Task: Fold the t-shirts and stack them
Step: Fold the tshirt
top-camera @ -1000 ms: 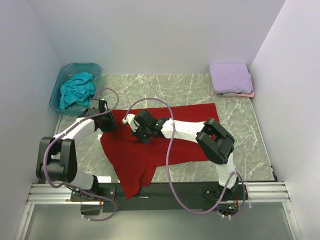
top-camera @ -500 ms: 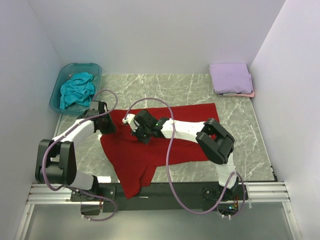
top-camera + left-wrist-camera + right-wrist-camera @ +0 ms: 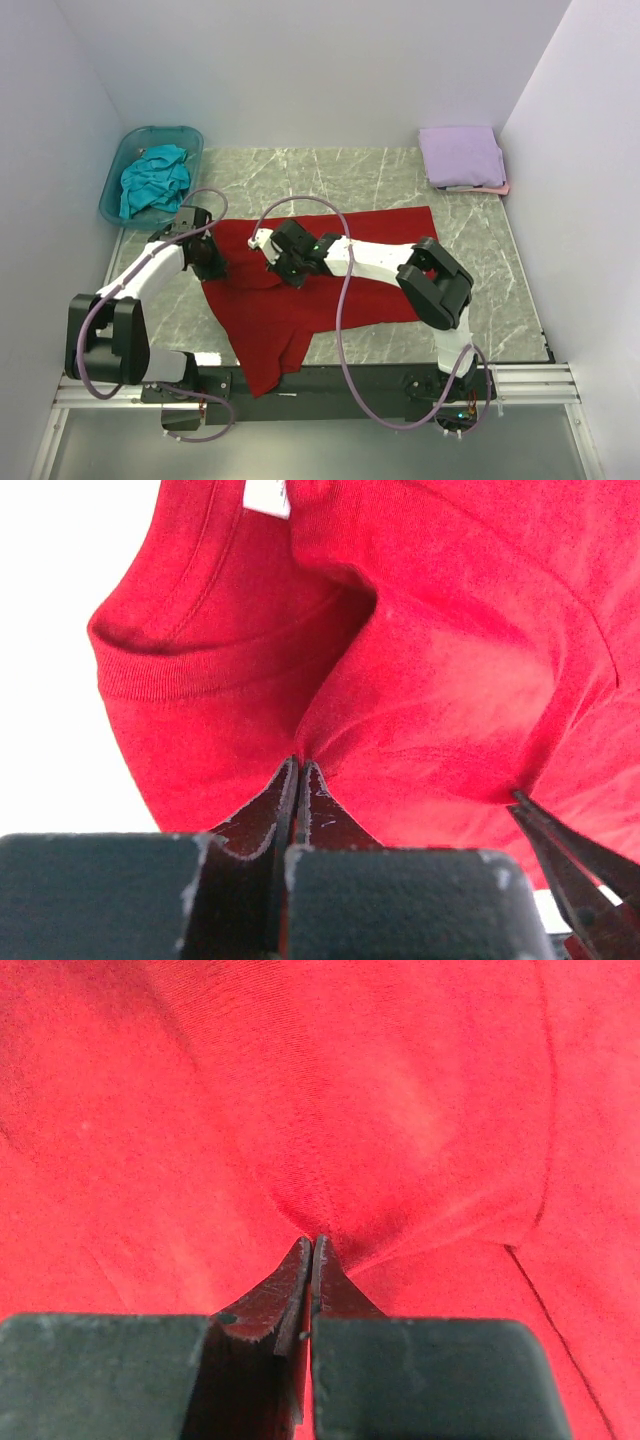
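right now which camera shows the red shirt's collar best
The left wrist view: the ribbed collar and its white tag show clearly just beyond the left end effector, shut on the red t-shirt. The top view shows the whole shirt, but too small to make out the collar. The right wrist view shows only plain red cloth.

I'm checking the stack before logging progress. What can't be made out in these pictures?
Top view: the pink shirt lies under the lavender shirt; only an edge shows.
Top view: the teal shirt is bunched in the tub, so its shape cannot be read.
Top view: the right arm crosses over the middle of the red shirt.
Left wrist view: the collar label is cut off by the top edge.
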